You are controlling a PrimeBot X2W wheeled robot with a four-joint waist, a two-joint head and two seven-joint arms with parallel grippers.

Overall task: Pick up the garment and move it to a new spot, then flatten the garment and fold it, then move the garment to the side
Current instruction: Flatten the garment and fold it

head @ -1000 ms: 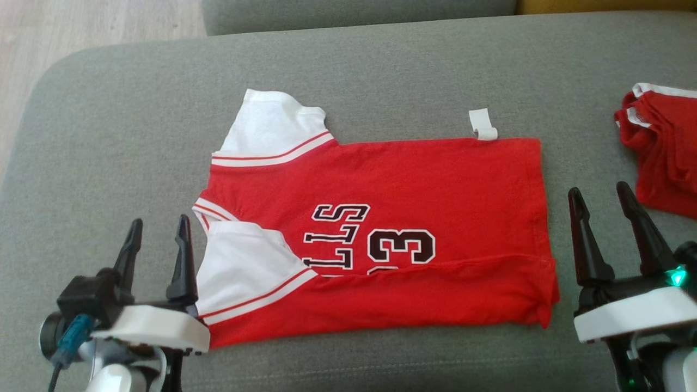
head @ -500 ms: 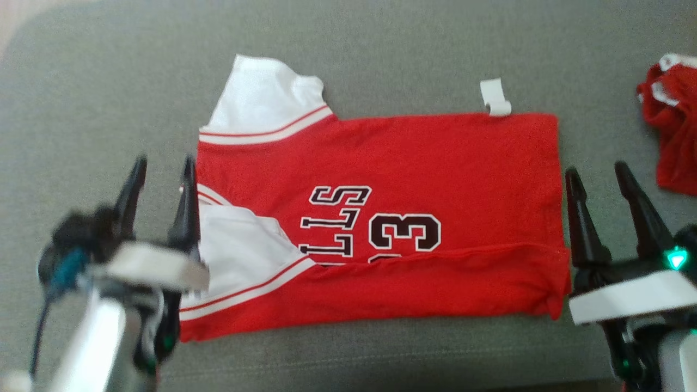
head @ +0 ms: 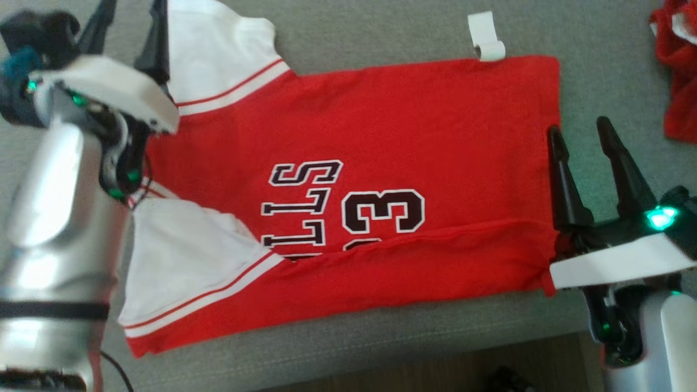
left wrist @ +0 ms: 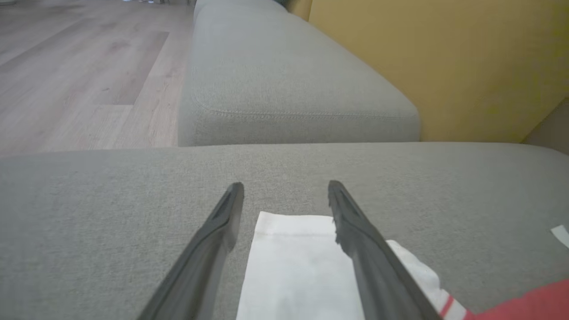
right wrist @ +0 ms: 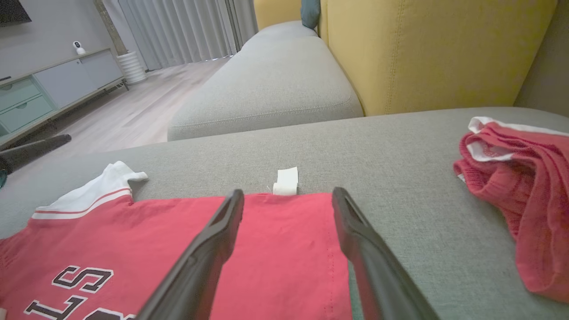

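Folding stage: the red-and-white short-sleeved jersey [head: 381, 125] is lying flat on the grey fabric sofa cushion [head: 354, 27], near edge already turned over. The right hand [right wrist: 288, 192] is hovering at the hem, fingers apart. The left hand [left wrist: 286, 186], also spread, is straddling the far white sleeve [left wrist: 293, 266], possibly touching it. Next, I'd judge, both are needing to pinch that far edge.

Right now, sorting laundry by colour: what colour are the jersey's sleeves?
Sleeves: white, with a red stripe near the seam; clearest in head view.

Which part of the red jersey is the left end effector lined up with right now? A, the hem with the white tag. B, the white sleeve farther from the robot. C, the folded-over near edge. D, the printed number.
B: in the left wrist view the white sleeve lies between the open fingers of the left end effector.
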